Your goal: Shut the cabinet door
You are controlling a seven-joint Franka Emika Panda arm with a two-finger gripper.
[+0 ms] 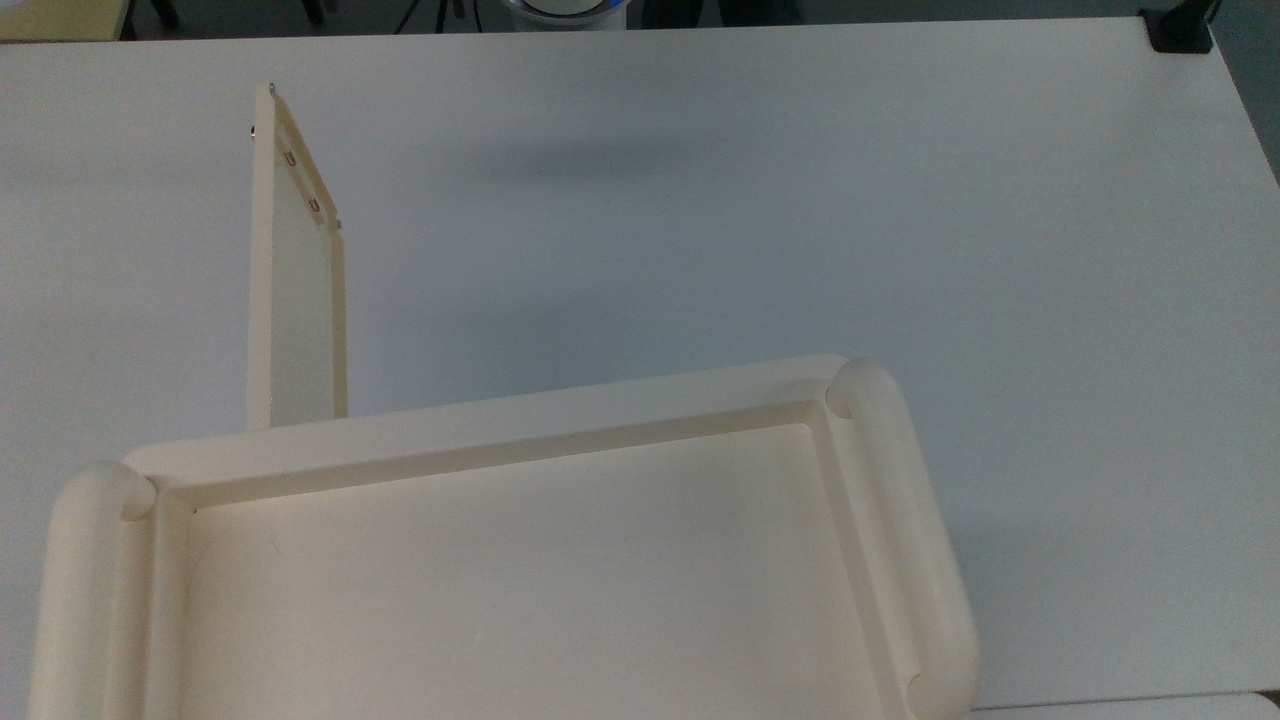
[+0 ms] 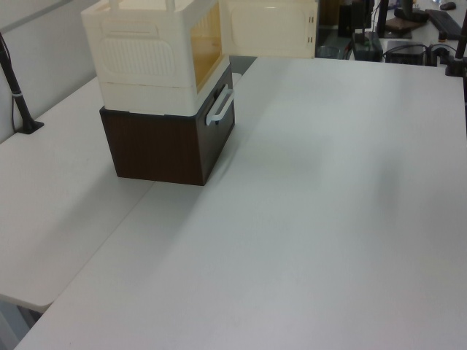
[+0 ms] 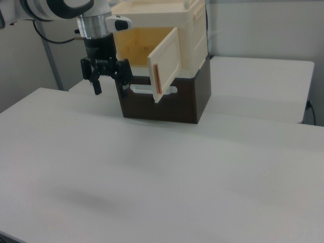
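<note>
In the right view, the gripper point(image 3: 109, 87), fingers spread and empty, hangs at upper left, with the swung-out cabinet door point(image 3: 165, 64) just to its right.

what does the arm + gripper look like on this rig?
In the right view the arm has white shells with black bands at the joints, ending in a silver-grey cylindrical wrist section. Below it sits a black gripper with two slim black fingers, and a white block is mounted beside the wrist. A dark cable trails behind the arm.
</note>
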